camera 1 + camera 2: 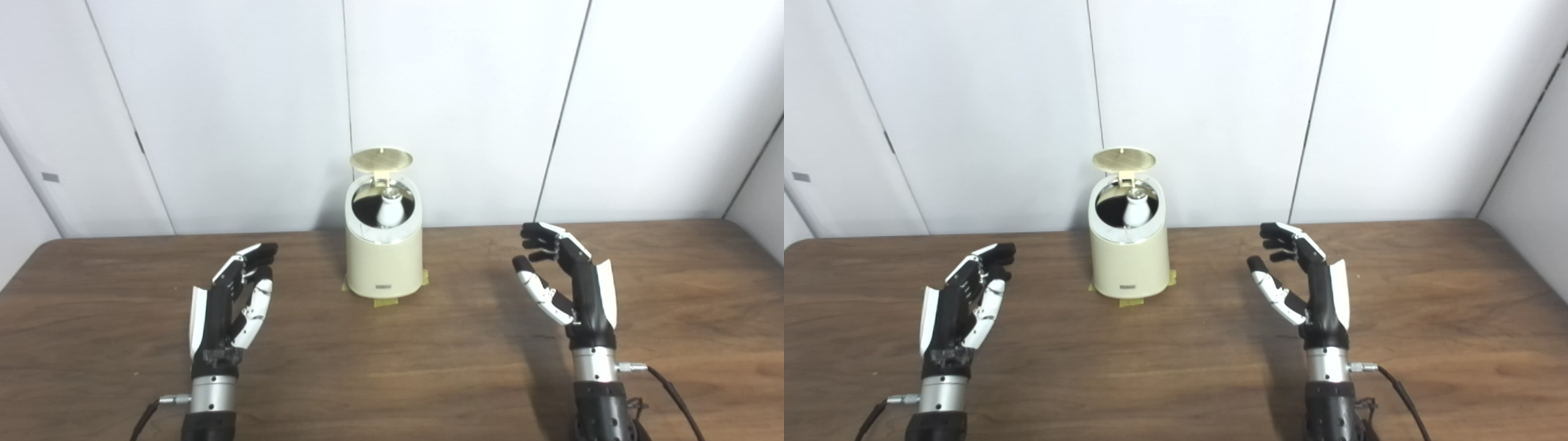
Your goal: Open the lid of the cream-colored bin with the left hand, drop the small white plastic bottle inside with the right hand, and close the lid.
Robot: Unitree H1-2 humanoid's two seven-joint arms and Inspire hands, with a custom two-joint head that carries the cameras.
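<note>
The cream-colored bin (384, 257) stands at the back middle of the table, its round lid (381, 160) tipped up on its hinge. Inside the dark opening lies the small white plastic bottle (389, 210), its top end toward the lid. My left hand (236, 300) hovers to the bin's left, open, holding nothing. My right hand (566, 275) hovers to the bin's right, fingers apart and curled slightly, holding nothing. Both hands stay well apart from the bin.
The brown wooden table (392, 367) ends at white wall panels behind the bin. Yellow tape patches (386, 301) mark the bin's base. Cables (670, 383) trail from both wrists near the front edge.
</note>
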